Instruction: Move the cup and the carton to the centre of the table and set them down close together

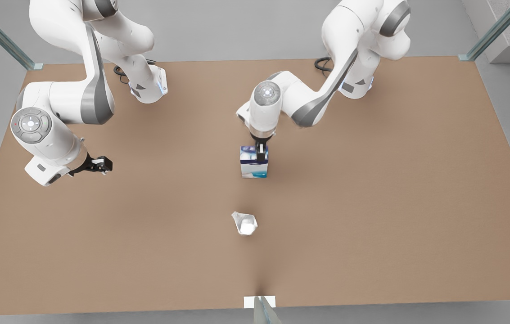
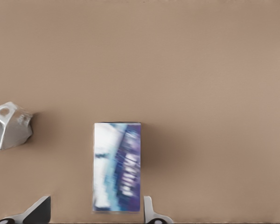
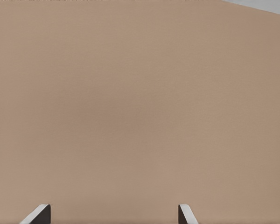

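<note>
blue-white carton (image 1: 254, 167) – pale grey cup (image 1: 245, 223) – tan table (image 1: 372, 202).

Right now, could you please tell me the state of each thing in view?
carton: upright at the table's centre, between the fingers of the left gripper.
cup: lying tipped over on the table, apart from the carton.
left gripper: open, straddling the carton's top.
right gripper: open, holding nothing, waiting over bare table.

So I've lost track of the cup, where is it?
In the front view the cup lies tipped on the table near its middle, just nearer the camera than the carton, apart from it.
</note>
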Robot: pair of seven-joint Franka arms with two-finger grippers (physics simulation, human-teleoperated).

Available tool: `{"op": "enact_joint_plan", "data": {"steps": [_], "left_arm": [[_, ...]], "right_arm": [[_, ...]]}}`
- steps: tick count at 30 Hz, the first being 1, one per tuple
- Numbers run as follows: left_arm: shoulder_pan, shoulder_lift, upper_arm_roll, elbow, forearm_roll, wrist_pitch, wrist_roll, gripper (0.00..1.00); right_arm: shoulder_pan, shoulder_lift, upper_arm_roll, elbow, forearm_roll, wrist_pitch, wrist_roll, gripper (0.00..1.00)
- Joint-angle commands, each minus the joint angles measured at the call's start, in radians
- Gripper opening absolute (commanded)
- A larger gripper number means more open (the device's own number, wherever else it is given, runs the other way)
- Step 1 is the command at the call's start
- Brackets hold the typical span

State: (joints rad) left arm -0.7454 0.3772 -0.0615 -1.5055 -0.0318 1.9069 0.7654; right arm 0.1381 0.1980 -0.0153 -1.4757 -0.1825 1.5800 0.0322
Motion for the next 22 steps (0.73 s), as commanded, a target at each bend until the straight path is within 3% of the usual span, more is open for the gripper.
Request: {"op": "enact_joint_plan", "data": {"steps": [1,4,5,6,8,11,12,13,14,16,18,22], "left_arm": [[0.012,-0.015,0.002,0.001,-0.048,-0.014,0.0,1.0],[0.241,-0.103,0.044,0.004,-0.046,-0.14,-0.078,1.0],[0.247,-0.124,0.155,0.004,-0.046,-0.14,-0.211,1.0],[0.282,-0.141,0.198,0.002,-0.043,-0.14,-0.403,1.0],[0.388,-0.144,0.213,0.005,-0.04,-0.176,-0.689,1.0],[0.403,-0.165,0.359,0.025,-0.037,-0.261,-0.696,1.0],[0.469,-0.169,0.342,0.031,-0.002,-0.276,-0.702,1.0],[0.707,-0.167,0.099,0.041,0.007,-0.278,-0.704,1.0],[0.775,-0.173,-0.005,0.042,0.081,-0.295,-0.767,1.0],[0.768,-0.185,0.003,0.044,0.082,-0.315,-0.767,1.0],[0.693,-0.184,0.089,0.061,0.075,-0.315,-0.767,1.0],[0.721,-0.182,0.103,0.061,0.073,-0.348,-0.764,1.0]], "right_arm": [[0.0,0.0,0.0,0.0,0.0,0.0,0.0,1.0],[0.0,-0.002,0.0,0.0,0.002,-0.002,0.0,1.0],[0.0,-0.002,0.0,0.0,0.002,-0.005,0.0,1.0],[0.0,-0.003,0.0,0.0,0.003,-0.006,0.0,1.0],[0.0,-0.003,0.0,0.0,0.003,-0.006,0.0,1.0],[0.0,-0.003,0.0,0.0,0.003,-0.006,-0.002,1.0],[0.0,-0.003,0.0,0.0,0.003,-0.006,0.0,1.0],[0.0,-0.002,0.0,0.0,0.003,-0.006,0.0,1.0],[0.0,-0.003,0.0,0.0,0.003,-0.006,0.0,1.0],[0.0,-0.002,0.0,0.0,0.003,-0.006,0.0,1.0],[0.0,-0.002,0.0,0.0,0.003,-0.006,0.0,1.0],[0.0,-0.002,0.0,0.0,0.003,-0.006,0.0,1.0]]}}
